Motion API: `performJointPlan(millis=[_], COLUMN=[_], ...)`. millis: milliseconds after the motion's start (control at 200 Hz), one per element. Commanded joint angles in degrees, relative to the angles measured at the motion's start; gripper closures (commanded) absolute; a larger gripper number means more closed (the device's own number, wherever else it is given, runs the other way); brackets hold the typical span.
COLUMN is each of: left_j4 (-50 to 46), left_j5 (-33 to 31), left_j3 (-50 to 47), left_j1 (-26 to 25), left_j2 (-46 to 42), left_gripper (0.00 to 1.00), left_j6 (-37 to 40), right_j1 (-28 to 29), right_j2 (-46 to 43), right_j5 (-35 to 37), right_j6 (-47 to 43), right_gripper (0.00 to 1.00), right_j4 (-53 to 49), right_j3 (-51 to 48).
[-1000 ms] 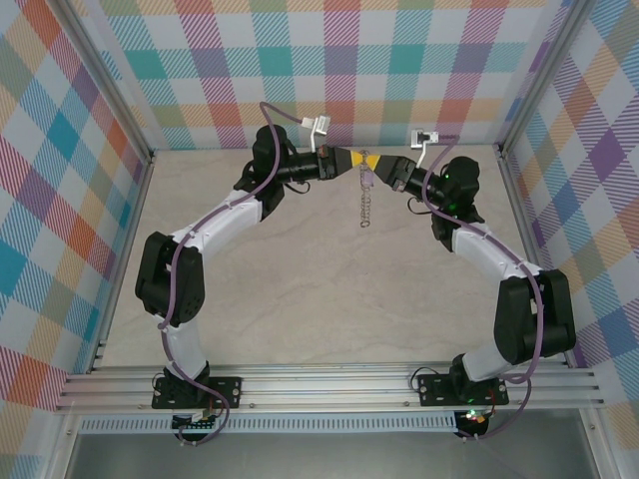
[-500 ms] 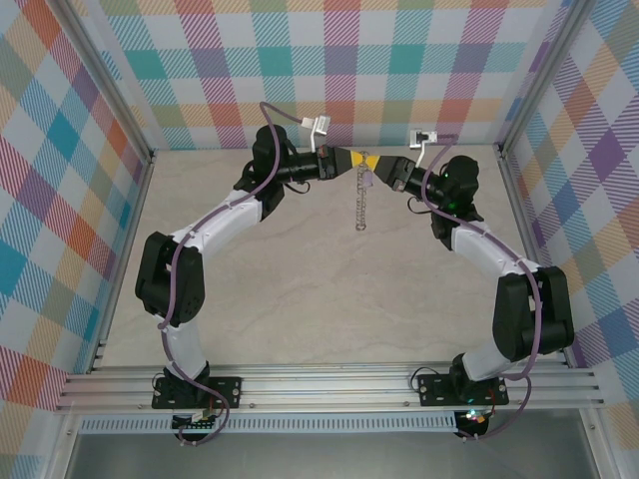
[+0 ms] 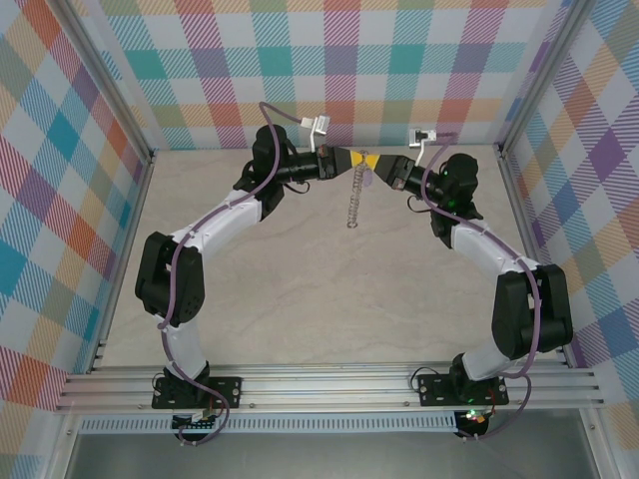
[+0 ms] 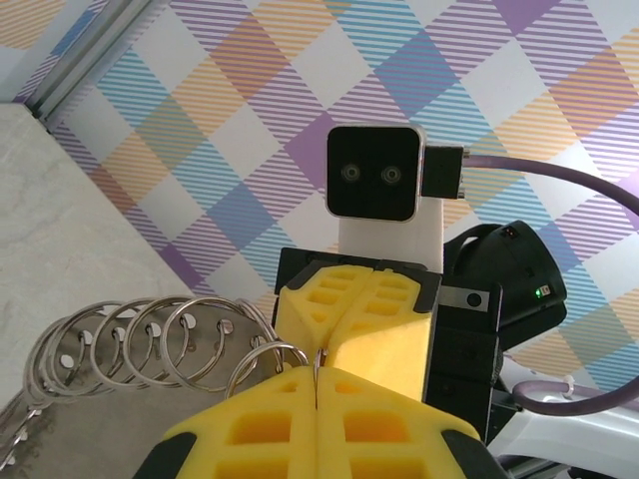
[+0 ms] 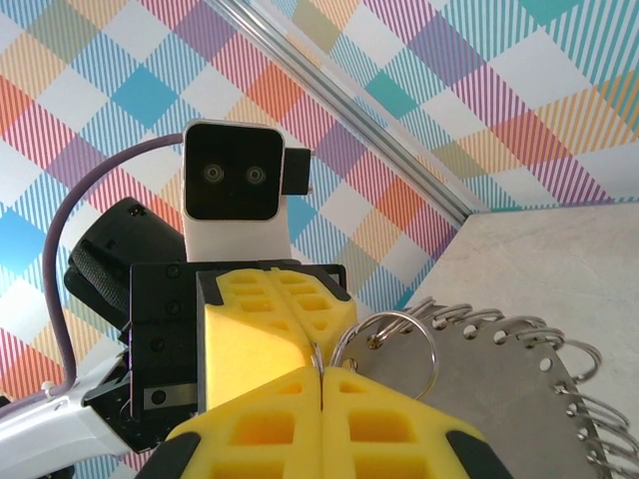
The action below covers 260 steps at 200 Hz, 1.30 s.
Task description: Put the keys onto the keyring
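The keyring (image 3: pixel 352 200), a flat grey metal disc with metal rings through holes around its rim, hangs from the spot where two robot arms meet tip to tip above the far middle of the pale, stone-patterned tabletop (image 3: pixel 300 299). In the overhead view it trails as a thin line from that meeting point toward the near side, its free end loose and well apart from both arms. The left gripper (image 3: pixel 351 160) reaches in from the left and the right gripper (image 3: pixel 378 164) from the right, their yellow tips nearly touching. A tiny pale lilac fleck, the key (image 3: pixel 368 178), sits just beside the right gripper's tip at the top of the keyring; it is too small to tell how it is attached. From the left wrist, the left jaws are pressed together with a thin wire ring pinched in the seam between the yellow pads (image 4: pixel 260 419), and a row of overlapping rings fans away to the left. From the right wrist, the right jaws are likewise together, a wire ring caught in their seam, with more rings curving off to the right. Each wrist view faces the opposite gripper and the square camera (image 4: pixel 371 175) above it. Pastel plaid walls (image 3: pixel 399 60) enclose the workspace on three sides.
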Motion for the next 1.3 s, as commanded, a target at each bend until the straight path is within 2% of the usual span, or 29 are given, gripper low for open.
performJointPlan(millis=[0,100,170,270,410,600,770,915,1295], left_j4=[-3.4,-7.5,-10.8,-16.3,-24.4,-39.9,-52.0,-53.6,-54.8], left_j5=[-1.1,-1.4,-1.4,-0.2,4.1,10.4,14.3,15.0,15.5], left_j3=[2.4,3.8,4.8,7.3,13.2,24.4,32.2,33.7,35.7], left_j1=[0.2,1.8,3.1,4.7,5.9,6.0,6.0,5.9,4.4], left_j2=[-2.6,-3.6,-4.2,-4.1,-1.6,3.6,7.9,9.3,12.2], left_gripper=[0.86,0.63,0.54,0.48,0.45,0.46,0.59,0.66,0.68], left_j6=[4.0,7.0,9.3,12.8,17.7,27.2,33.4,33.9,33.8], right_j1=[0.2,-0.7,-1.6,-2.8,-4.2,-4.8,-4.8,-4.8,-4.0], right_j2=[0.0,0.1,0.8,1.8,3.6,7.5,10.1,11.5,12.8], right_j5=[-1.9,-4.3,-7.1,-10.9,-15.9,-23.7,-27.6,-29.0,-29.8], right_j6=[-3.5,-6.7,-8.2,-10.9,-14.1,-17.1,-17.7,-14.7,-10.7], right_gripper=[1.00,1.00,1.00,1.00,1.00,1.00,1.00,1.00,1.00], right_j4=[-2.2,-7.2,-10.4,-14.6,-19.4,-24.5,-26.1,-22.8,-17.8], right_j3=[3.3,5.5,7.1,9.7,13.2,18.7,21.1,21.0,20.7])
